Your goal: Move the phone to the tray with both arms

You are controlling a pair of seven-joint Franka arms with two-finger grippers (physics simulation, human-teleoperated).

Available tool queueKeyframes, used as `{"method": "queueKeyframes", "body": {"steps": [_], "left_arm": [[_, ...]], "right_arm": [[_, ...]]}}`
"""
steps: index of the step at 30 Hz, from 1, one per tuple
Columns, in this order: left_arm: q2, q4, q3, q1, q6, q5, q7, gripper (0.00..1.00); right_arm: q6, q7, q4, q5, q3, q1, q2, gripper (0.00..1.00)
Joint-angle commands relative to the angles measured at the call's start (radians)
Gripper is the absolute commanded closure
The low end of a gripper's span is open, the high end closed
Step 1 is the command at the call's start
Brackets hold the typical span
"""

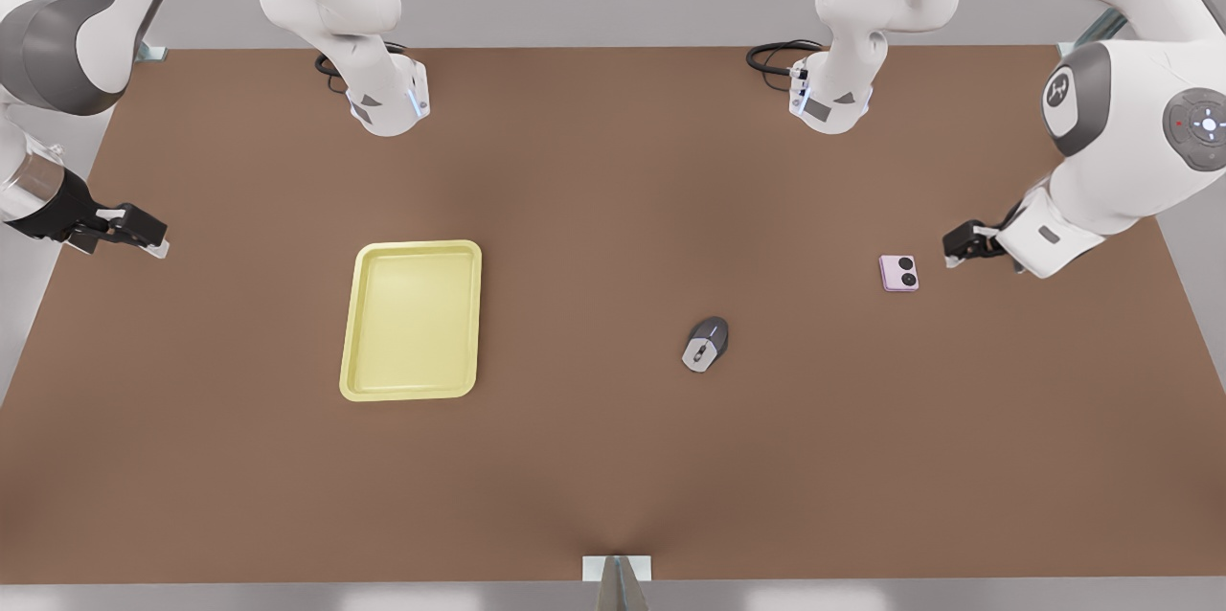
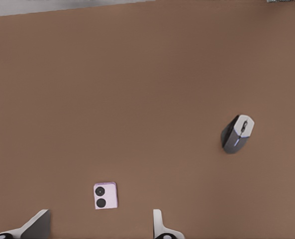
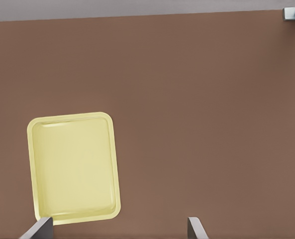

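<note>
Left tool (image 1: 961, 243) sits at the front view's right, its arm bent down from the far right base with the forearm reaching inward, high above the table; fingers (image 2: 158, 224) spread wide, nothing between them. Right tool (image 1: 144, 233) sits at the front view's left edge, arm folded the same way, mirrored, fingers (image 3: 196, 228) also apart and empty. Both arms hang clear of the table.
</note>
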Motion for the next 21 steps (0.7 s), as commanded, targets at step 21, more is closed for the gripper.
{"method": "queueKeyframes", "body": {"steps": [21], "left_arm": [[0.026, -1.087, 0.218, 0.0, 1.228, 0.004, 0.203, 0.0]], "right_arm": [[-0.002, -0.035, 0.0, 0.001, 0.0, 0.003, 0.0, 0.0]]}}
